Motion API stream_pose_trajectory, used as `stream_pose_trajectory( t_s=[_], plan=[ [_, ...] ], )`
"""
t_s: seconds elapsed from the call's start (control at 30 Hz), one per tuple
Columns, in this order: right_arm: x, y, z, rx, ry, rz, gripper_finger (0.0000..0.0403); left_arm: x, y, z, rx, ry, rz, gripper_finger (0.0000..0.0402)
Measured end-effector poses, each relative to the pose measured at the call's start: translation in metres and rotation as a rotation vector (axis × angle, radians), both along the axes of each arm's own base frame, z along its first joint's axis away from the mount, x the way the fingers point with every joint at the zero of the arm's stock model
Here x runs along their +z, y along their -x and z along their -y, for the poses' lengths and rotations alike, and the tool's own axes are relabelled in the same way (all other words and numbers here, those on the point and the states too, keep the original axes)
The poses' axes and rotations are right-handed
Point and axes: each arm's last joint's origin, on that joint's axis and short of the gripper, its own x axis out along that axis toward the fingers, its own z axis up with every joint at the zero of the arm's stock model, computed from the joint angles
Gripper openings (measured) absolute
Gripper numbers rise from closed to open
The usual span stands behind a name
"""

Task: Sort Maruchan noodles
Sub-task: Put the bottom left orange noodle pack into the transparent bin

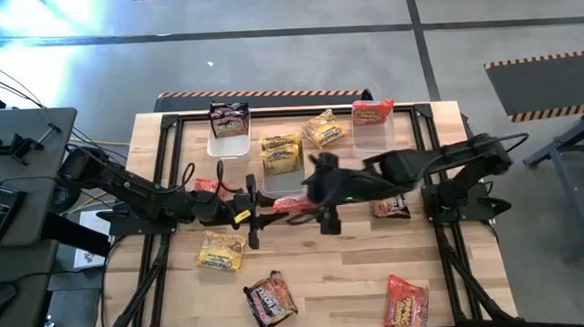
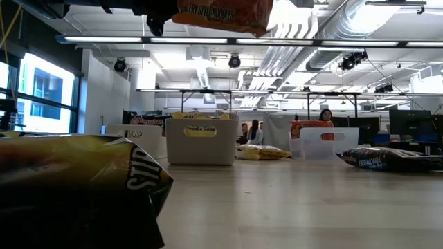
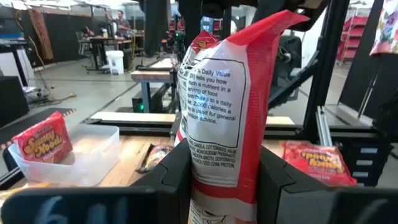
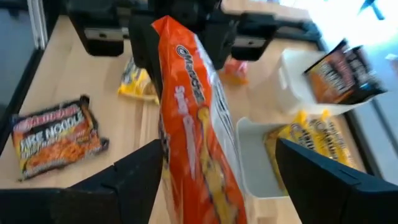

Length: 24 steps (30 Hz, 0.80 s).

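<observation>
Dark packet (image 2: 76, 187) lay closest to the low camera, slumped on the wooden table (image 1: 328, 282). Above mid-table, the left gripper (image 3: 224, 180) clamped a red-orange packet (image 3: 227, 99) upright between its fingers. The right gripper (image 4: 217, 168) straddled that same packet with fingers spread wide, not gripping — a handover, by my reading, since the bin with the red packet (image 1: 373, 129) stood far right. Two more bins (image 1: 229, 137) lined the far edge, loose packets (image 1: 407, 303) scattered nearer. Behind: a bright workshop, people at desks.
</observation>
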Motion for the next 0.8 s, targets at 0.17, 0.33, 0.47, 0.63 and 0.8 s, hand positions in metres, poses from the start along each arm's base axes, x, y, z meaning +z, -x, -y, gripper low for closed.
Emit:
stream_pose_trajectory(
  t_s=[0.17,0.33,0.47,0.63,0.8],
  plan=[
    [-0.003,-0.025,0.003,0.011,-0.015,-0.143,0.0291,-0.002,0.000,0.000,0.000,0.005,-0.016,0.0090],
    [-0.012,-0.044,0.008,0.034,-0.060,-0.275,0.0291,-0.004,-0.001,-0.003,0.009,0.029,-0.037,0.0090],
    [-0.016,-0.052,0.008,0.036,-0.064,-0.317,0.0291,-0.006,-0.002,-0.007,0.023,0.033,-0.057,0.0090],
    [-0.017,-0.052,0.008,0.031,-0.063,-0.330,0.0278,-0.006,-0.002,-0.006,0.006,0.034,-0.060,0.0090],
    [-0.017,-0.052,0.008,0.022,-0.069,-0.333,0.0247,-0.006,-0.002,-0.006,0.006,0.036,-0.061,0.0090]
  ],
)
